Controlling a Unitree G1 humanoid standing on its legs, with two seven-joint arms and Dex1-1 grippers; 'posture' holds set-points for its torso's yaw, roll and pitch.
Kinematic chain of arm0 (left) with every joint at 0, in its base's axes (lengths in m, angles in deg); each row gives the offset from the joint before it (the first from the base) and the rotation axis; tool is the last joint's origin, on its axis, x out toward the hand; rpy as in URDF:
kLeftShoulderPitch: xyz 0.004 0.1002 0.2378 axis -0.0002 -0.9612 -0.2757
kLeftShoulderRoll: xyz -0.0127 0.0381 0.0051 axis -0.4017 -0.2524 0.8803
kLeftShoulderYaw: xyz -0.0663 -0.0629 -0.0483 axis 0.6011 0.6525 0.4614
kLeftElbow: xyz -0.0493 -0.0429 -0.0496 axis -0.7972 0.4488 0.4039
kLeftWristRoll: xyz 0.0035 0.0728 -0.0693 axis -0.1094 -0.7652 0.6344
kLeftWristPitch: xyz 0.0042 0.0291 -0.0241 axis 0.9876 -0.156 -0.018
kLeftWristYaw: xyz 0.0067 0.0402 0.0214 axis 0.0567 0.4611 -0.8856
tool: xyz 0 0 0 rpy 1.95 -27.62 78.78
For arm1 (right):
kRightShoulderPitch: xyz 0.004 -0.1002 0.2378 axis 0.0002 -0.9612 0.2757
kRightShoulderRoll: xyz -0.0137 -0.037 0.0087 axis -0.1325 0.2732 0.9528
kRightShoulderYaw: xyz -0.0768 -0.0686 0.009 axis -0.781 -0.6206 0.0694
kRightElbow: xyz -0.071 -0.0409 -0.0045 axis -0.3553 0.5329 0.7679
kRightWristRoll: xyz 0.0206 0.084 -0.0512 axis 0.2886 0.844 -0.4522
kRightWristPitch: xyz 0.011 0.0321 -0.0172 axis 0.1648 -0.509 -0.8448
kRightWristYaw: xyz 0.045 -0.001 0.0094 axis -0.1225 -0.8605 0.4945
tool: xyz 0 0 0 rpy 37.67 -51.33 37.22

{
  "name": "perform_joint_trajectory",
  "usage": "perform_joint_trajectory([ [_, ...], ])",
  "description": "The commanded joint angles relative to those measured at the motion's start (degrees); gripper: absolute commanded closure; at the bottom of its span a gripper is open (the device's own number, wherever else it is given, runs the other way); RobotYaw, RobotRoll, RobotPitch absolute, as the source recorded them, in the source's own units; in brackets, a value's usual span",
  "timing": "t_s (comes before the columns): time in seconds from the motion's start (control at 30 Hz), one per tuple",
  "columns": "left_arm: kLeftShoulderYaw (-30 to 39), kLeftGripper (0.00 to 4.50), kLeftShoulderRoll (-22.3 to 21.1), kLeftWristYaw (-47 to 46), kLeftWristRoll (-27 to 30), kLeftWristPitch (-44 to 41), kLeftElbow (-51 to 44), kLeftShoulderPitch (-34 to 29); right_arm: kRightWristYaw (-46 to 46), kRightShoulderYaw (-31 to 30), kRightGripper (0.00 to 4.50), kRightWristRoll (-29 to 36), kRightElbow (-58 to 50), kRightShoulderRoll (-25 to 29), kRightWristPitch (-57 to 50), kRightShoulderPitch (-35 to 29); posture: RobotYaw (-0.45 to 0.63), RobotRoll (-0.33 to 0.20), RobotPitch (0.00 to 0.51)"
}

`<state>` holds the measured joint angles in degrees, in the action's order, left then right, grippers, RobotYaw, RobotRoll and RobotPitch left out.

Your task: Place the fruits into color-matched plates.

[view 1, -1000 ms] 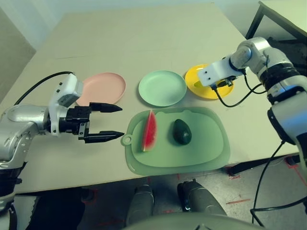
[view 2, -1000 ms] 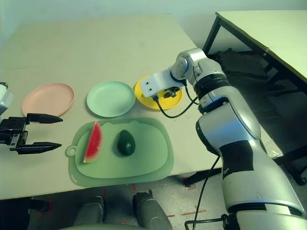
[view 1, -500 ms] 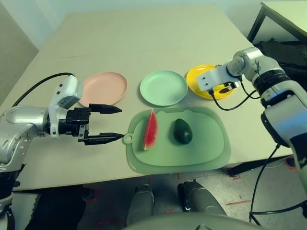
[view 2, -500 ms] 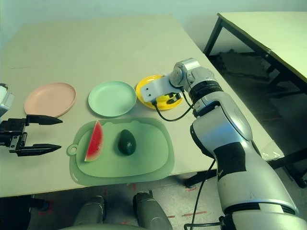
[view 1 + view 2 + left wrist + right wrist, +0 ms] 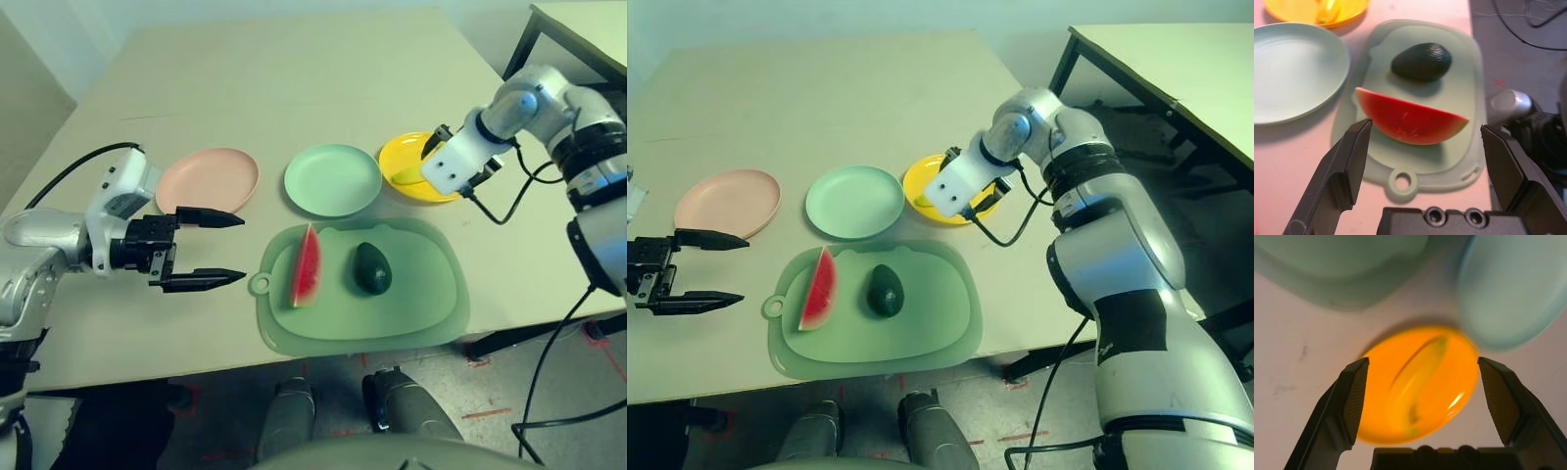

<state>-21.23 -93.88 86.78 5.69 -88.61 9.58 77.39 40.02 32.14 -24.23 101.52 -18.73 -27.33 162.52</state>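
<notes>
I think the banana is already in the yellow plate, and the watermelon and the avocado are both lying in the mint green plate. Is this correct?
Not quite. The watermelon and the avocado lie on the light green cutting mat, as the left eye view shows; the mint green plate holds nothing. The banana is indeed in the yellow plate.

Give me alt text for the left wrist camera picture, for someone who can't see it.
The left gripper is open, its two black fingers framing a red watermelon wedge lying on a light green cutting mat. A dark green avocado lies on the mat beyond the wedge, with a mint green plate and a yellow plate nearby.
</notes>
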Motion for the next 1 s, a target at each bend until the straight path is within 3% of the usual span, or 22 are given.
perform_joint_trajectory([
  [0.03, -0.76, 0.0, -0.79, 2.32, -0.2, 1.09, 0.66, 0.55, 2.13, -5.99, 0.03, 11.5, -12.54, 2.98, -4.49, -1.69, -0.02, 0.0, 0.109],
  [0.2, -1.02, 0.0, -0.8, 2.85, -0.93, 1.52, 1.32, 1.18, 2.13, -14.13, 0.03, 20.61, -29.04, 9.06, -11.54, -3.62, -0.01, 0.0, 0.112],
  [0.4, -0.37, 0.0, -1.36, 3.17, -0.94, 1.48, 1.56, 0.61, 2.13, -18.63, 0.03, 24.56, -43.67, 14.02, -18.33, -6.89, -0.01, 0.0, 0.113],
  [0.63, -0.77, 0.0, -1.4, 3.03, -0.87, 1.57, 1.1, 0.69, 2.13, -17.03, 0.03, 20.2, -44.8, 8.2, -23.57, -10.15, 0.01, 0.0, 0.115],
  [1.0, 0.83, 0.0, -1.94, 2.31, -0.2, 1.09, -1.36, -2.04, 2.13, -13.42, 0.03, 11.22, -37.53, 0.84, -20.1, -12.94, 0.05, 0.0, 0.115],
])
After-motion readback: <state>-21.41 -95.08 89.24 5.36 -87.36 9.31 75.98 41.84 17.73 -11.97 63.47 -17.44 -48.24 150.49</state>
